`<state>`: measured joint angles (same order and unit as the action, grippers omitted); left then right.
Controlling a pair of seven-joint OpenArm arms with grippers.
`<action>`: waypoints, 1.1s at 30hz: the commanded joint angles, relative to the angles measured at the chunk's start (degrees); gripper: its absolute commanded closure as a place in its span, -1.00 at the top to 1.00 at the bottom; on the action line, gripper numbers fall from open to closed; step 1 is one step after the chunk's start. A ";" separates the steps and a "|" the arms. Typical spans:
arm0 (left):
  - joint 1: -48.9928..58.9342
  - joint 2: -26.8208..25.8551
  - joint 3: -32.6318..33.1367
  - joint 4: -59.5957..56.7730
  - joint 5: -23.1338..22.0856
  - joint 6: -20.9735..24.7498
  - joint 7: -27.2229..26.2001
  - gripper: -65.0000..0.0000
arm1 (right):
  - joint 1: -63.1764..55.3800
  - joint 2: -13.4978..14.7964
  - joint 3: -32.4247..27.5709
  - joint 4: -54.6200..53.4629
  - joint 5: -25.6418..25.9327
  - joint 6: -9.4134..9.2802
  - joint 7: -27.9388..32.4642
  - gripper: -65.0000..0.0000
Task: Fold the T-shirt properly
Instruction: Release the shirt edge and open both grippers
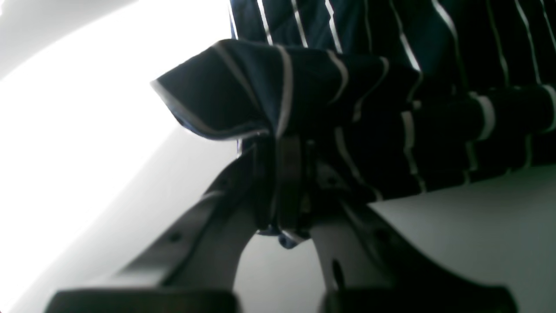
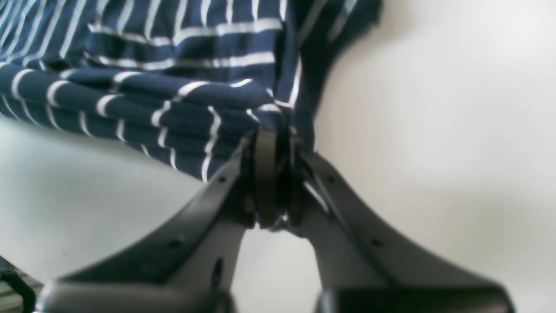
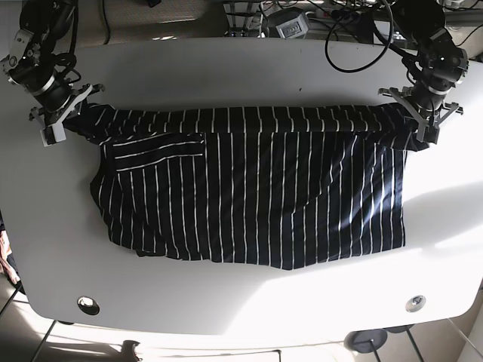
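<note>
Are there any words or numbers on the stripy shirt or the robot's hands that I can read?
No readable text in any view.
T-shirt: only white stripes on dark blue, no words, logo or label showing.
Left gripper and right gripper: plain dark parts, no markings readable.
Table: plain white, nothing printed.
Boxes and cables behind the table: too small and blurred to read.

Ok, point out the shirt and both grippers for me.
shirt (image 3: pixel 256 196), base view, middle of the striped body.
left gripper (image 1: pixel 289 182), left wrist view, between fingertips clamping fabric.
right gripper (image 2: pixel 271 178), right wrist view, between fingertips clamping fabric.
</note>
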<state>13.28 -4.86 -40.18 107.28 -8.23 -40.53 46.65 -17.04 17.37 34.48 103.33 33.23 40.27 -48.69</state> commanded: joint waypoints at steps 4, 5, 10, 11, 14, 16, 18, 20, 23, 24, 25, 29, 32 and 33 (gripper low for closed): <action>-3.04 -2.13 -0.39 -3.24 -0.34 0.53 -1.25 -0.28 | 6.09 1.14 -2.96 -7.81 0.30 -0.27 1.17 -0.94; -3.39 -2.92 -0.30 -4.21 -0.43 0.53 -1.25 -0.12 | 7.59 1.14 -3.14 -10.19 0.22 -0.27 1.26 -0.94; -7.43 -8.19 -0.65 -12.74 -0.78 0.53 -1.25 0.10 | 11.98 2.81 -3.23 -15.72 -3.12 -0.27 3.10 -0.38; -7.87 -9.16 -0.65 -13.97 -0.87 0.53 -1.51 0.10 | 12.25 2.81 -2.79 -15.55 -4.53 -0.27 3.10 0.07; -8.93 -9.33 -0.65 -14.05 -0.87 0.53 -1.51 0.10 | 11.28 3.34 -2.61 -13.35 -2.42 -0.27 3.10 0.84; -8.66 -9.33 -0.65 -12.65 -0.96 0.53 -1.60 0.10 | 7.76 4.04 -2.61 -7.46 2.24 -0.27 2.84 1.00; -7.96 -8.90 -0.39 -10.10 -0.87 0.53 -1.51 0.10 | 5.04 4.39 -2.61 -5.53 6.55 -0.27 2.84 1.00; -4.44 -7.58 -0.30 -8.60 -0.87 0.53 -1.69 0.10 | 2.49 4.57 -2.52 -4.91 9.98 -0.27 2.84 1.00; -1.19 -5.55 -0.30 -6.32 -0.87 0.53 -1.69 0.09 | 0.11 4.13 -2.52 -5.53 10.68 -0.27 3.10 0.97; -0.49 -4.32 -0.65 -5.97 -0.87 0.53 -1.69 0.09 | -0.33 3.95 -2.52 -6.85 10.59 -0.27 3.19 0.96; -0.05 -3.62 -0.74 -5.53 -0.87 0.53 -1.69 0.09 | -0.50 3.95 -2.61 -8.34 10.59 -0.27 3.28 0.96; 1.36 -2.92 -0.74 -7.99 -0.87 0.53 -3.53 0.08 | 0.82 4.48 -3.14 -16.08 9.71 -0.27 8.11 0.96; 1.18 -2.92 -0.21 -13.53 -0.52 0.53 -10.39 0.08 | 3.63 3.60 -3.14 -17.57 2.24 -0.27 8.29 0.96; 1.18 -2.92 -0.12 -14.49 -0.52 0.53 -11.09 0.08 | 4.25 2.55 -3.05 -17.83 0.39 -0.27 8.29 0.94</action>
<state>14.70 -6.94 -40.01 91.77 -8.19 -40.12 37.01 -12.86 19.27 31.16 84.90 32.25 39.44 -41.54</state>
